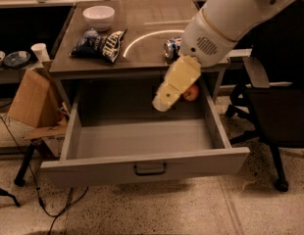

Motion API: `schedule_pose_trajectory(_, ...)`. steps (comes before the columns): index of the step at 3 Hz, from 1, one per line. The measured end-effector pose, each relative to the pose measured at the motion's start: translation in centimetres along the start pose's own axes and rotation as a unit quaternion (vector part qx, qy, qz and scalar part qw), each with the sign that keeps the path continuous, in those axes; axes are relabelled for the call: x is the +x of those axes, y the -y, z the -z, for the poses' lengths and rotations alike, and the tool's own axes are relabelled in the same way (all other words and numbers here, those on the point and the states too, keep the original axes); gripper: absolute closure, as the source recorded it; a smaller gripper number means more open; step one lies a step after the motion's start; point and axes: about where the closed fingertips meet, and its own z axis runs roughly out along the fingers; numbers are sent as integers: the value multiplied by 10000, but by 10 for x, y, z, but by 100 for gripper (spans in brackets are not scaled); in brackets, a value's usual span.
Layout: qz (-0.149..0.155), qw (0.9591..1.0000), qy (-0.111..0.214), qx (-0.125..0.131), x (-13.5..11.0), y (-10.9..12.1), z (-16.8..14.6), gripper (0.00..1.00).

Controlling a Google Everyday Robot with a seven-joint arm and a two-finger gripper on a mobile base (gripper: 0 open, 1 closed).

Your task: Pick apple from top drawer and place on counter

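Observation:
The top drawer [142,137] is pulled wide open below the counter [147,18], with its dark handle [150,169] at the front. The apple [192,93], orange-red, lies in the drawer's back right corner and is partly hidden by my arm. My gripper [162,102], cream-coloured, hangs over the back of the drawer, pointing down and left, just left of the apple and above the drawer floor. The white arm [225,23] comes in from the upper right across the counter's right edge.
On the counter are a white bowl [98,16], a dark chip bag [100,44] and a blue soda can [170,47], half hidden behind my arm. A cardboard box [32,99] leans at the left. A black chair [274,106] stands at the right.

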Motion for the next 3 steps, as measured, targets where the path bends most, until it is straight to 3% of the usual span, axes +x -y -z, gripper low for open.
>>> schedule_pose_trajectory(1, -661, 9974, 37, -301, -35, 1, -49, 0)
schedule_pose_trajectory(2, -1026, 9942, 26, -321, -41, -2, -52, 0)
schedule_pose_trajectory(3, -1065, 9938, 197, -266, -43, -4, -44, 0)
